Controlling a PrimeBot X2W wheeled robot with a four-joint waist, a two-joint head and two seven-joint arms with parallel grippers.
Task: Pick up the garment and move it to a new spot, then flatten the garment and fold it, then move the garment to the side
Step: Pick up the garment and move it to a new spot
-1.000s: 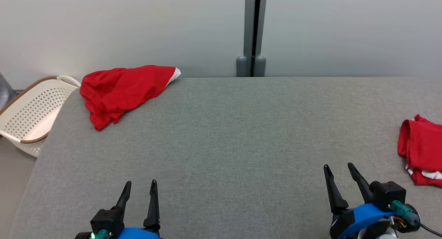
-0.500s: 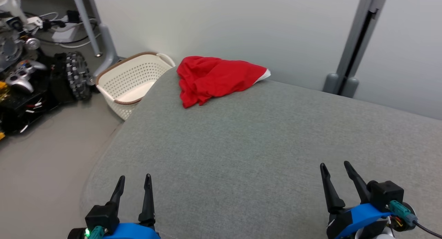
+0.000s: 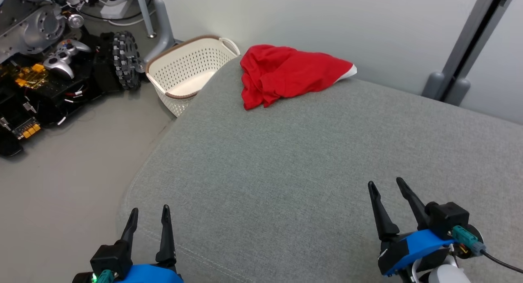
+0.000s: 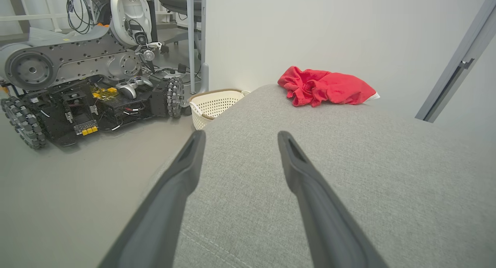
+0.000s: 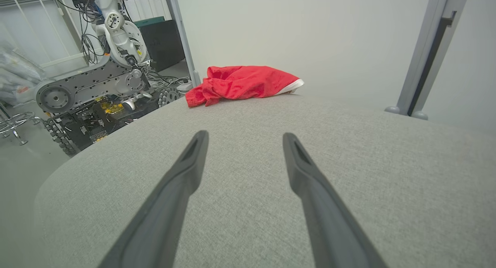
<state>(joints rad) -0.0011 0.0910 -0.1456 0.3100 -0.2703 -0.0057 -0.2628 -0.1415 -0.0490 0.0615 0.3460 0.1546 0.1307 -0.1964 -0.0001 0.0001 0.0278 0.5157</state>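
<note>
Head camera swings toward the white laundry basket (image 3: pixel 186 76), framing the crumpled red garment (image 3: pixel 288 74) just beside it on the desk (image 3: pixel 286 160) for pickup; left end effector (image 3: pixel 149 209) and right end effector (image 3: pixel 385 182) spread, empty.

The garment (image 3: pixel 286 74) is soft, matt red cloth, rumpled. The table (image 3: pixel 306 160) wears coarse grey woven fabric. The basket (image 3: pixel 184 70) looks like perforated cream plastic.

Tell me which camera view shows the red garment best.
Head view: it looks down on the red garment, showing its whole crumpled outline and white edge. Both wrist views catch it low-angle, foreshortened into a strip.
</note>
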